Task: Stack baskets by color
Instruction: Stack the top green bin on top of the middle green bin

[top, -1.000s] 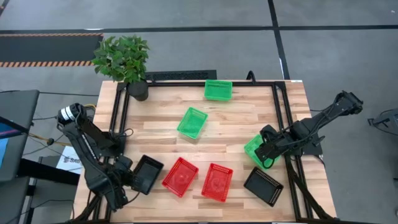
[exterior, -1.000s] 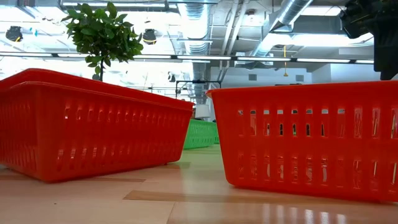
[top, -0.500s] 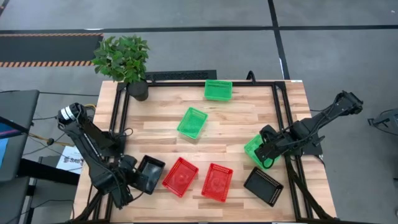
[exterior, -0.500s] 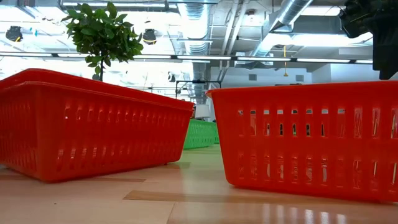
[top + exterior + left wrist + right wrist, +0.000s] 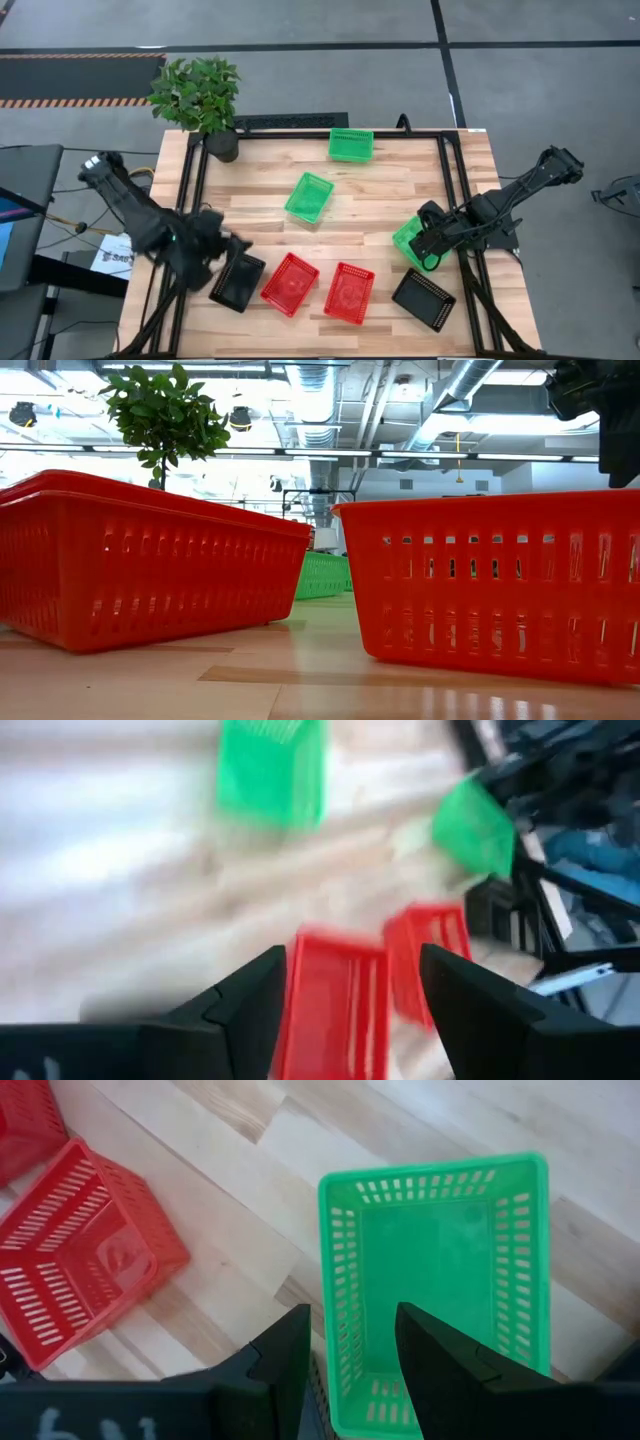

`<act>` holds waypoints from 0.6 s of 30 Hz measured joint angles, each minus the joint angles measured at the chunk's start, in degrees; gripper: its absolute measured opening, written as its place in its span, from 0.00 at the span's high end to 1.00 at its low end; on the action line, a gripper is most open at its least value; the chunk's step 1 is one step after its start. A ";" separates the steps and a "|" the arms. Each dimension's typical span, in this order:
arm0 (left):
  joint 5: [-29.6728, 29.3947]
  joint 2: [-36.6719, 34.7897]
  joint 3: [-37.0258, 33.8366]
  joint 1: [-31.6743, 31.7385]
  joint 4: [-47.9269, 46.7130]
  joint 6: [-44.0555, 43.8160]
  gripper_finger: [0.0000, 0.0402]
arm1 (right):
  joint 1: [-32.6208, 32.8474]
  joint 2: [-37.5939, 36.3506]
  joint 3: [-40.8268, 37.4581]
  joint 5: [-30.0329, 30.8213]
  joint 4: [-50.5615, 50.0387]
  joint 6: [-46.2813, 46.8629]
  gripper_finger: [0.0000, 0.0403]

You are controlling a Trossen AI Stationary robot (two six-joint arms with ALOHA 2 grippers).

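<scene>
Two red baskets (image 5: pixel 290 283) (image 5: pixel 349 292) lie near the table's front edge, between a black basket (image 5: pixel 238 283) on the left and another black basket (image 5: pixel 423 299) on the right. Two green baskets (image 5: pixel 309 197) (image 5: pixel 351 144) lie farther back. My right gripper (image 5: pixel 428 243) hovers part open above a third green basket (image 5: pixel 440 1280) at the right side. My left gripper (image 5: pixel 352 975) hovers open above the left black basket, and its fingers hold nothing. My right gripper has no side wall of the green basket (image 5: pixel 338 1370) between its two fingers. The fingers come from above, slanting down. In the high view the basket (image 5: pixel 408 240) sits tilted under the gripper.
A potted plant (image 5: pixel 200 95) stands at the table's far left corner. A black frame (image 5: pixel 330 132) runs along the table's far and side edges. Bare wood lies between the green baskets and the front row.
My left gripper has opened and let go of the left black basket, which stays lying on the table. It has then risen and swung away from the near left corner, tipping up to point across the table. My right arm has kept still.
</scene>
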 joint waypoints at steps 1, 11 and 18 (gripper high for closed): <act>0.09 -0.61 0.75 3.43 1.30 7.13 0.47 | 0.00 -0.01 0.00 0.54 -0.02 0.00 0.58; 16.55 1.89 4.36 37.96 27.29 66.96 0.50 | 0.00 0.01 0.00 2.01 0.00 -0.67 0.58; 27.87 10.22 8.01 52.26 36.29 88.31 0.50 | 0.00 0.04 -0.02 2.10 0.40 -0.71 0.58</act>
